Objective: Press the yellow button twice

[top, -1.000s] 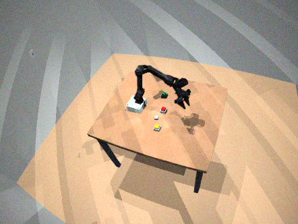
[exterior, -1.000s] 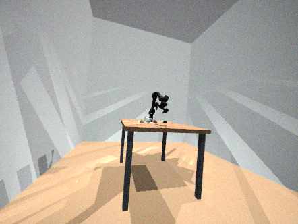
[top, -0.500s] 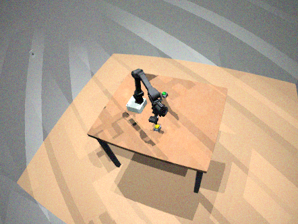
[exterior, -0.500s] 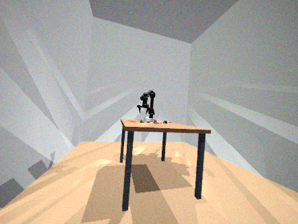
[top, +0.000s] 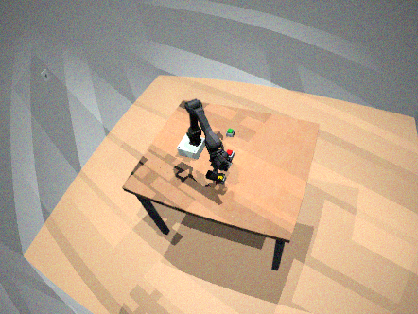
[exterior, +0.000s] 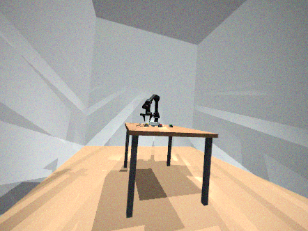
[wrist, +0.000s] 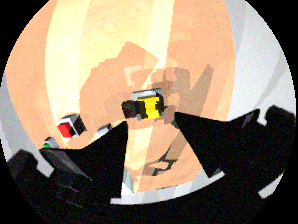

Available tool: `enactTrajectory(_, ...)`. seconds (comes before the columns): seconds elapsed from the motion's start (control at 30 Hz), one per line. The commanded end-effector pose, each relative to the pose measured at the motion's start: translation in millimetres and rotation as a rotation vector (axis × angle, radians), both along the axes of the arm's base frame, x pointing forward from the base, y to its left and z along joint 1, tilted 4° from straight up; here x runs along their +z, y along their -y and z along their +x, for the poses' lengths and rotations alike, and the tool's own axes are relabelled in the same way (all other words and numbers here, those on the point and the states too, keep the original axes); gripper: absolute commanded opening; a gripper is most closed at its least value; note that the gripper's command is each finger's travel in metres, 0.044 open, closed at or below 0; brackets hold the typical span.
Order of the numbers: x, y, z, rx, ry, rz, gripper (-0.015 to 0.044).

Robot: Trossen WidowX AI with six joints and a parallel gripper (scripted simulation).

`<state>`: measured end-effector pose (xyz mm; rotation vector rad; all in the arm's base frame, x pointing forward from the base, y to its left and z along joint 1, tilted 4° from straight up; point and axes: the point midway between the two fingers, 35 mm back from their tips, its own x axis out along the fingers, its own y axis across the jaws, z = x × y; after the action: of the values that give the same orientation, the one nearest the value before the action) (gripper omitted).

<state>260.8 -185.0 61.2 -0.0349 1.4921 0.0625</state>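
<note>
The yellow button [top: 220,178] [wrist: 149,107] sits on a small grey housing on the table, with dark shadow across parts of its cap. My gripper [top: 217,171] [exterior: 147,119] [wrist: 151,119] points down and hangs above the table near the yellow button. Its fingers are apart with nothing between them. In the wrist view the button shows just beyond the gap between the fingertips. In the top view the arm and one finger lie close beside the button. The wrist view shows no clear contact with the cap.
The red button [top: 230,153] [wrist: 65,130] stands to one side, partly behind the arm in the top view. The green button [top: 230,131] [exterior: 171,125] [wrist: 48,145] is farther off. A small pale block [wrist: 104,131] lies near the left finger. The arm's white base [top: 189,150] is behind.
</note>
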Motion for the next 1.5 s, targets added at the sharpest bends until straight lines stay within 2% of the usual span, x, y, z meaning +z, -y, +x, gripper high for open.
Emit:
enactTrajectory(0.0, 0.0, 1.0, 2.9, -0.003, 0.019, -0.009, 0.0111)
enactTrajectory(0.13, 0.0, 1.0, 2.9, -0.003, 0.019, -0.009, 0.002)
enactTrajectory(1.47, -34.8, 0.5, 6.2, -0.003, 0.019, -0.009, 0.002)
